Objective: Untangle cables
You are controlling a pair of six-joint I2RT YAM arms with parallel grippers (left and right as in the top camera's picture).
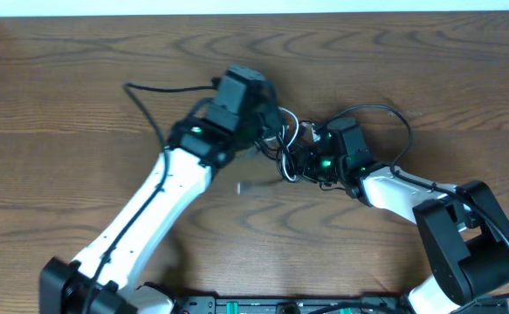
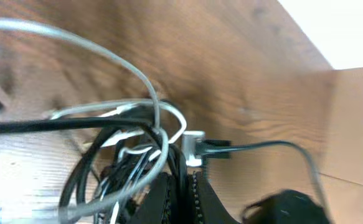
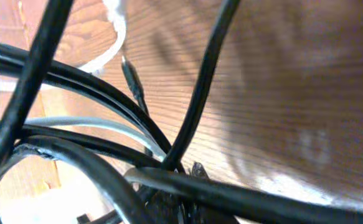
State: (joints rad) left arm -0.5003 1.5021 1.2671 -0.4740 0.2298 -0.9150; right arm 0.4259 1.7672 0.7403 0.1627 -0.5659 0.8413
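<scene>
The jaws of the left gripper and the right gripper are pinched shut on strands of the cables, bunched in a knot between them over the table, so the two should be pulled apart slowly, not yanked.

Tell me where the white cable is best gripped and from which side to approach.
Probably the white cable on its wide open arc, seen in the left wrist view. There it runs alone, clear of the black cords, so a pinch from above, across the cord, should catch only it. Lower down it threads among them.
</scene>
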